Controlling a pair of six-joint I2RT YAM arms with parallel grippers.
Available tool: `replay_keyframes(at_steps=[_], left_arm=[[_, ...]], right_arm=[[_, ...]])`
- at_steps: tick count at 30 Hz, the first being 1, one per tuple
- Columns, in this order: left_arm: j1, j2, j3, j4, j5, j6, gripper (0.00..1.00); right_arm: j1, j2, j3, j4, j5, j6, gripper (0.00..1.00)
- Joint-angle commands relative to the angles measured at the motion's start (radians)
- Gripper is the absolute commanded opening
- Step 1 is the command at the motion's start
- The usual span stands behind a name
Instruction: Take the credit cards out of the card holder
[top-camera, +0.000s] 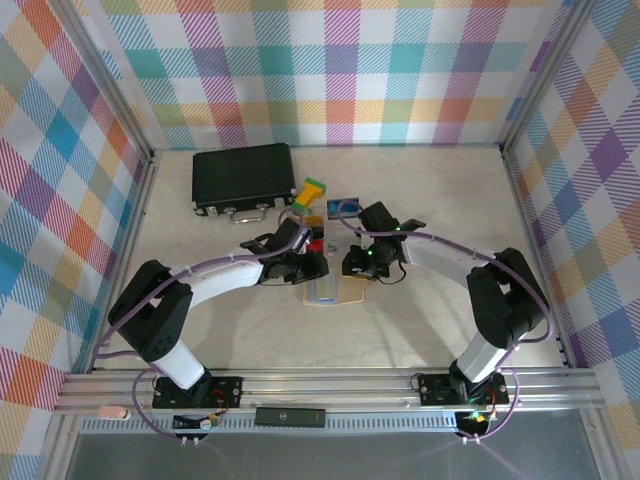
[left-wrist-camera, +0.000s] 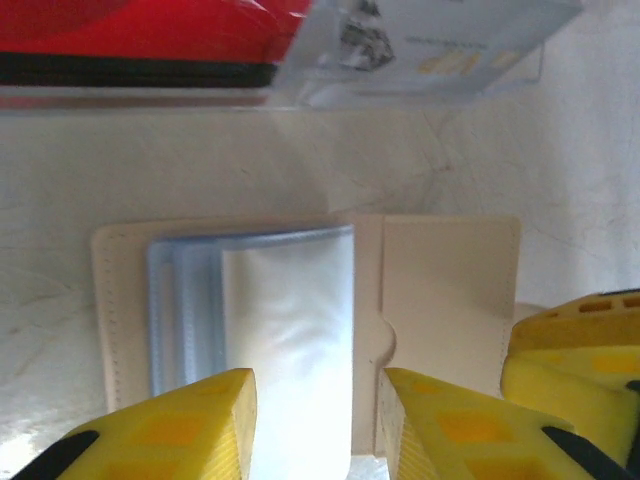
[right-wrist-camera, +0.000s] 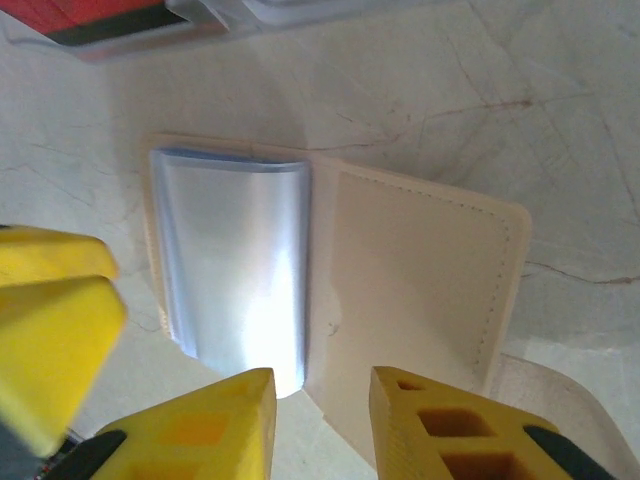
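Left pincer (left-wrist-camera: 318, 400): fingers part spread, nothing pinched, hanging over the near end of the clear sleeves (left-wrist-camera: 290, 320) of the card holder (left-wrist-camera: 445, 290). Right pincer (right-wrist-camera: 322, 395): likewise spread and empty, over the seam between sleeves and beige cover. Holder lies open and flat, mid-scene, between my two wrists.

Clear plastic package with red and black contents lies just past its far edge. Blue card (top-camera: 345, 207) is farther off. Front sleeve looks pale; I cannot tell whether any card is left inside.

Judged step: working the last pockets.

Next: one pincer pins the cover, the other nips a card edge and draws it out.

Obstruction: my own fingers crowd each other over the holder. Black case (top-camera: 243, 177) and green-yellow block (top-camera: 313, 190) sit far, out of the way.
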Motion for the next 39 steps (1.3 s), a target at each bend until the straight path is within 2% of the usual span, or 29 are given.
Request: replay_keyframes(at_steps=[1,15,25,39], left_arm=[[0.009,0.006,-0.012,-0.034,0.003,-0.036,0.39],[0.008,0.095,0.03,-0.052,0.064,-0.044,0.38],[0.006,0.12,0.029,-0.083,0.077,-0.036,0.42],[-0.021,0.149,0.064,-0.072,0.138,-0.001,0.41]], right_arm=[[0.0,0.027,0.019,-0.028,0.003,-0.005,0.33],[0.0,0.116,-0.006,-0.022,0.069,-0.017,0.35],[0.0,0.148,-0.023,-0.002,0.065,-0.014,0.34],[0.0,0.129,-0.041,0.037,0.034,0.002,0.32]])
